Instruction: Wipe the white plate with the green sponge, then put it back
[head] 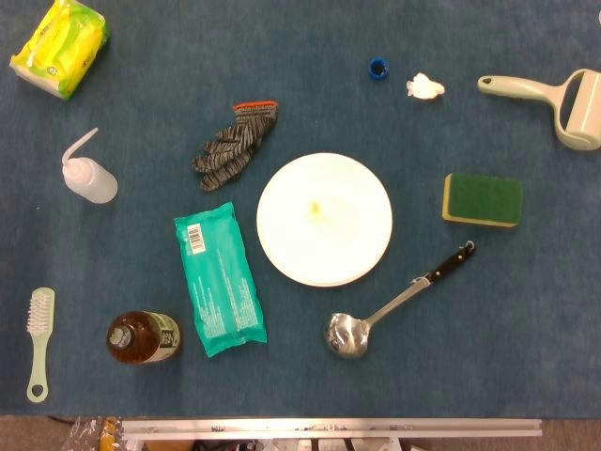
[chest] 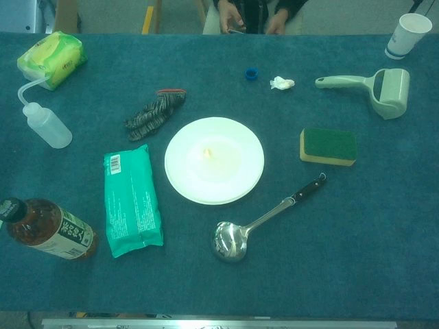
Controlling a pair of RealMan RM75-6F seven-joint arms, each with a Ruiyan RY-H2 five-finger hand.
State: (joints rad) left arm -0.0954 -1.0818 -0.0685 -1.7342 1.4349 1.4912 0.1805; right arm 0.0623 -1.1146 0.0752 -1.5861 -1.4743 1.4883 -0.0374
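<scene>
A round white plate (head: 324, 219) (chest: 214, 160) lies flat in the middle of the blue table, with a small yellowish smear near its centre. The green sponge (head: 483, 198) (chest: 328, 145), green face up on a yellow base, rests on the cloth to the right of the plate, a short gap away from it. Neither hand appears in the head view or the chest view.
A metal ladle (head: 394, 305) lies just below and right of the plate. A teal wipes pack (head: 219, 277) and striped glove (head: 234, 146) lie on its left. A tea bottle (chest: 48, 228), squeeze bottle (head: 88, 173), brush (head: 38, 340), lint roller (chest: 374, 87) and paper cup (chest: 408, 35) ring the table.
</scene>
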